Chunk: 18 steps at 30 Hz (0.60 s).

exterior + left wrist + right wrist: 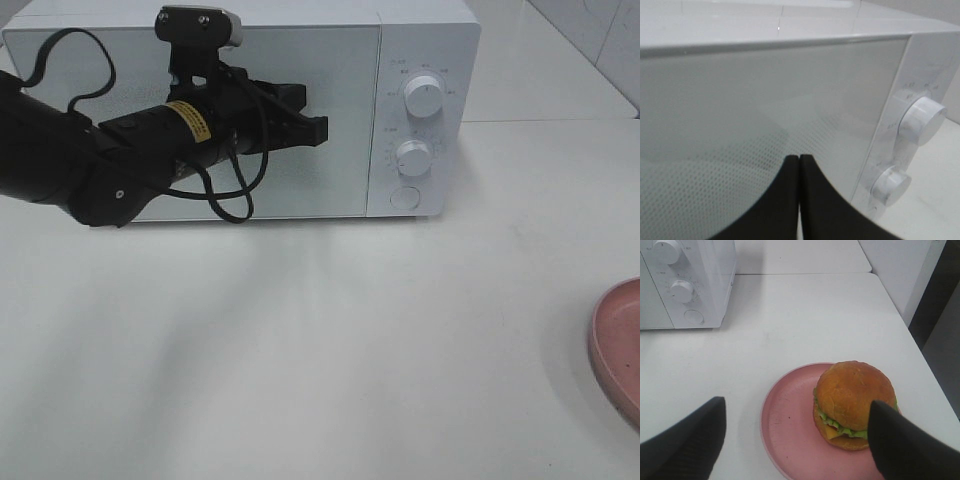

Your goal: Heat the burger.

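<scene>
white microwave (pixel 240 105) standing at 12 o'clock on the white table (pixel 300 360), door closed, glass front (pixel 765 110) facing the camera. two round knobs stacked on the control panel at its 3 o'clock side, upper knob (pixel 425 97) above lower knob (pixel 413 156), with a round button (pixel 404 196) beneath them.

left gripper (pixel 312 122) reaching in from 9 o'clock across the door, held up in front of the glass. fingers (pixel 785 200) pressed flat together in the wrist view, no gap between them and nothing pinched. tips close to the glass, towards the knob side; contact with the door hard to judge from these angles, possibly just short of it. black cable looping off the arm (pixel 80 160) above and below.

burger (pixel 854 404) sitting on the pink plate (pixel 787 425), off-centre towards the plate's far side from the microwave. golden-brown bun on top, green lettuce frill and a bit of yellow cheese showing at the edge. plate resting on the table well apart from the microwave, at about 4 o'clock in the high view, where only its rim (pixel 610 350) shows at the frame edge and the burger itself is cut off.

right gripper (pixel 795 440) hanging above the plate, jaws spread wide, empty. one finger (pixel 900 445) overlapping the burger's edge in the wrist picture, the other out over bare table; touching or not, cannot tell.
</scene>
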Tool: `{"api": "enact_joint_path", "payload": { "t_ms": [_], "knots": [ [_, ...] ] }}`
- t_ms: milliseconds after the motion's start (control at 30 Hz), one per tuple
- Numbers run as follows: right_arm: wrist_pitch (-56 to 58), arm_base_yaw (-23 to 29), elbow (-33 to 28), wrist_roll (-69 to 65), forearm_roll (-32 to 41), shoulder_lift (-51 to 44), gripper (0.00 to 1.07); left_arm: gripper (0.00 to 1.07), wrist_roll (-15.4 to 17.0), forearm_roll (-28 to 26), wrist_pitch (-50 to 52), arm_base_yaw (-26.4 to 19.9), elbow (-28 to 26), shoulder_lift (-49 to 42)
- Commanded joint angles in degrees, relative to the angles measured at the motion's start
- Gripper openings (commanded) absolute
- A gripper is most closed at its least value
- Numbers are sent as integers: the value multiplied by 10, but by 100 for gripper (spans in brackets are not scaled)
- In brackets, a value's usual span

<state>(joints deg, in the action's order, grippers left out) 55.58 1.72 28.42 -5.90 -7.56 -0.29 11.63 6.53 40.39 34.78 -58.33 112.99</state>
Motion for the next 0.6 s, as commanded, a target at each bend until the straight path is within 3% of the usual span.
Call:
{"api": "enact_joint_path", "payload": {
  "t_ms": [33,167,200,233,267,300,333,367,400,433,500,600],
  "knots": [
    [-5,-4,-1,8,2,-14,73,0,-1,-1,-70,28,34,-52],
    [-5,-4,-1,8,2,-14,73,0,-6,-1,-168,46,44,-88],
    [-5,-4,-1,8,2,-14,73,2,-6,-2,-212,52,44,-96],
    [-5,-4,-1,8,2,-14,73,11,-5,-3,-291,58,44,-116],
    [-5,-4,-1,8,2,-14,73,11,-5,-3,-291,58,44,-116],
    [-5,-4,-1,8,2,-14,73,26,-3,-3,-359,61,44,-131],
    [-5,-4,-1,8,2,-14,73,26,-3,-3,-359,61,44,-131],
    [-5,-4,-1,8,2,-14,73,35,-1,-3,-387,61,44,-137],
    [-5,-4,-1,8,2,-14,73,65,3,-3,-454,61,44,-147],
    [-5,-4,-1,8,2,-14,73,65,3,-3,-454,61,44,-147],
    [-5,-4,-1,8,2,-14,73,102,3,-3,-547,61,44,-160],
    [-5,-4,-1,7,2,-14,73,99,3,-6,-622,61,44,-176]
  ]
}}
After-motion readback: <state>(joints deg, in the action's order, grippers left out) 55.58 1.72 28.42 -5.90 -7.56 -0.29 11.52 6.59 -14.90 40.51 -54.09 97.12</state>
